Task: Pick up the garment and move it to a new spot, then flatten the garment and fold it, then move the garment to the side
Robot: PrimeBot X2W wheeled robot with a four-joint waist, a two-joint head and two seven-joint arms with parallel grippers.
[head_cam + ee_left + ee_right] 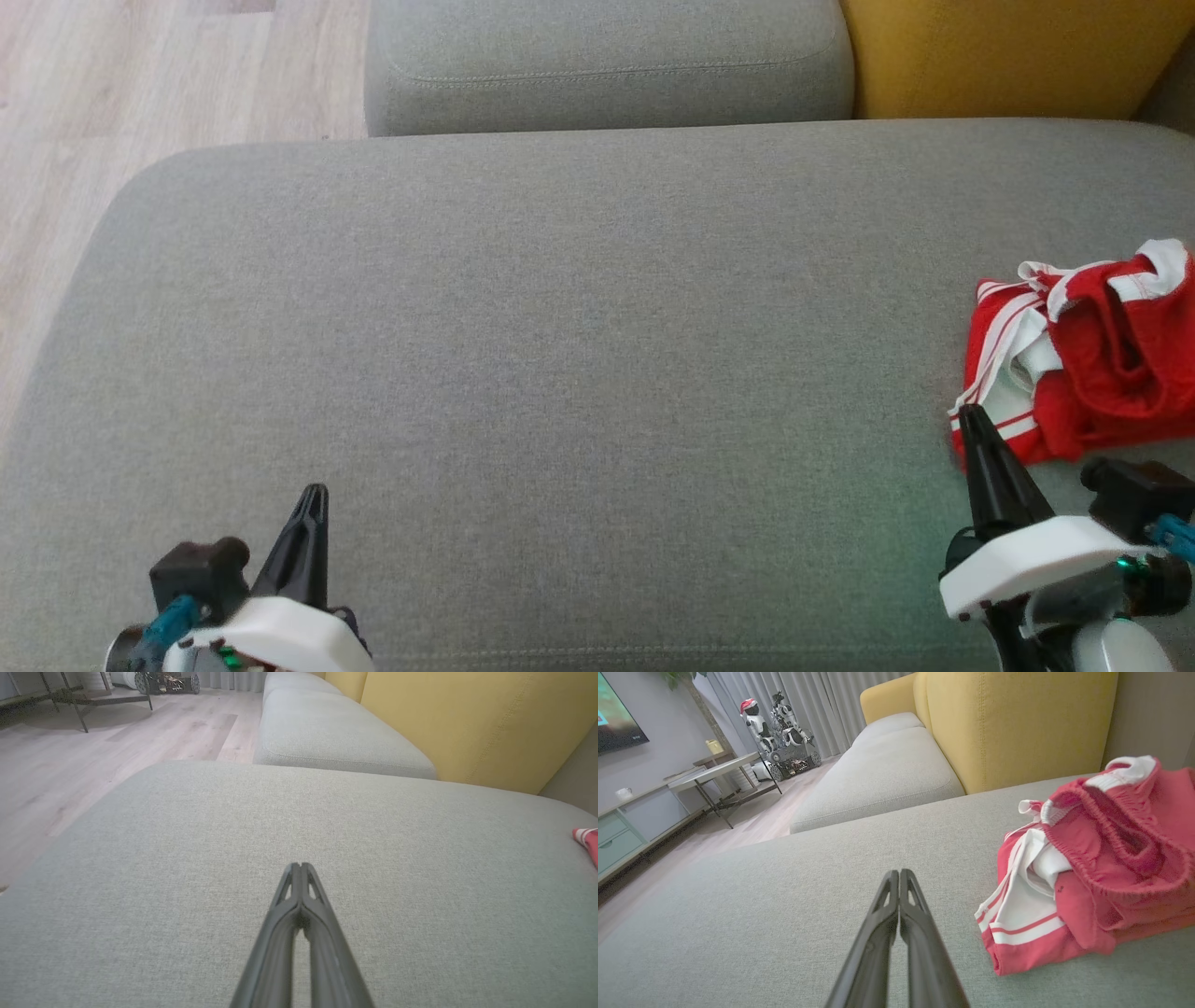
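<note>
The red and white garment (1083, 355) lies bunched up on the grey sofa cushion (560, 327), just to the right of the right gripper (967, 413) and far off to the right of the left gripper (317, 492), and both grippers have their fingers pressed together with nothing between them.

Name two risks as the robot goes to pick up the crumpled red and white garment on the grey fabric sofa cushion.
The right gripper is shut beside the crumpled red and white garment; pushing in unopened would likely shove the cloth.
The garment is bunched in layers, so a pinch may catch one fold and drag the rest over the grey fabric sofa cushion.
</note>
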